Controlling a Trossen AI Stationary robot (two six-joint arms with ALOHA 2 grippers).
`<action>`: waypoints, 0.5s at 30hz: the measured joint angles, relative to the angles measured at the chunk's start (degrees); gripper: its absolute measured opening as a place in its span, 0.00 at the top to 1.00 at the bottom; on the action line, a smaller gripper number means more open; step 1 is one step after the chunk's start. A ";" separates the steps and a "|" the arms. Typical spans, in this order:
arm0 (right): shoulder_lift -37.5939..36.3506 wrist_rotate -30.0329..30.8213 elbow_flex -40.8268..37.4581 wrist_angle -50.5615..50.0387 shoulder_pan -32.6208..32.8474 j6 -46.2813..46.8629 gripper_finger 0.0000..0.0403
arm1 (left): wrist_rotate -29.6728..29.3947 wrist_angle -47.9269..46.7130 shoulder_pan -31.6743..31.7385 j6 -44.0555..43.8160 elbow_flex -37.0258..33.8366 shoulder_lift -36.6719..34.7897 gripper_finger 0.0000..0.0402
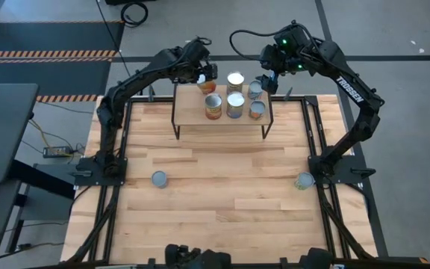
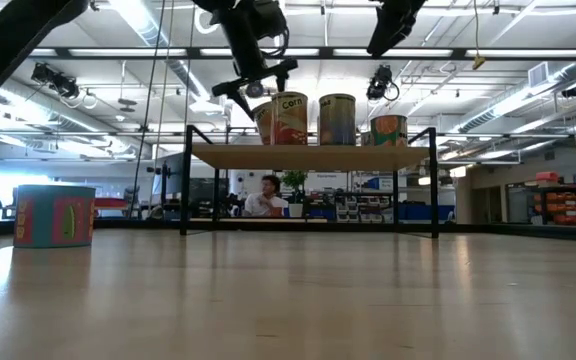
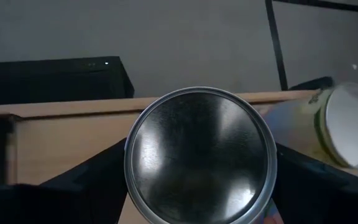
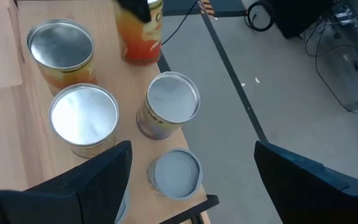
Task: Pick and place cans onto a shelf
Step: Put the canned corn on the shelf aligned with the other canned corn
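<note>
Can [image 3: 199, 155] tilted between left fingers [image 3: 92, 180]

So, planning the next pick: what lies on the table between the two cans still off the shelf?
Nothing: in the high view, bare tabletop runs from the left can to the right can.

Cans on the shelf [image 1: 192, 116], two left below

Five cans stand upright on the light-wood shelf, clustered right of middle, and an orange can [image 1: 207, 81] is tilted between the left fingers at its back left corner. Two blue-grey cans [image 1: 159, 178] sit well apart on the tabletop.
</note>
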 joint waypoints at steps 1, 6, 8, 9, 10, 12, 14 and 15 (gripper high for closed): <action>0.00 -0.15 0.00 0.00 0.00 0.11 0.14 | -0.35 0.60 -0.53 -0.12 -0.36 0.02 0.20; 0.00 -1.08 0.00 0.07 0.01 0.43 0.14 | -1.92 2.10 -1.07 0.31 -0.54 0.02 0.20; 0.00 -1.11 0.00 0.07 0.01 0.86 0.14 | -2.18 1.92 -0.77 0.42 -0.54 0.02 0.20; 0.00 -1.11 0.00 0.08 0.00 1.23 0.14 | -2.31 1.92 -0.66 0.43 -0.54 0.02 0.20; 0.00 -1.11 0.00 0.09 0.00 1.62 0.14 | -2.65 1.96 -0.67 0.45 -0.54 0.02 0.20; 0.00 -1.11 0.00 0.09 0.00 2.32 0.14 | -3.12 1.96 -1.14 0.44 -0.54 0.02 0.20; 0.00 -1.11 0.00 0.11 0.00 2.88 0.14 | -3.33 1.92 -1.53 0.47 -0.54 0.03 0.20; 0.00 -1.13 0.00 0.09 0.01 3.01 0.14 | -3.32 1.91 -1.66 0.51 -0.54 0.02 0.20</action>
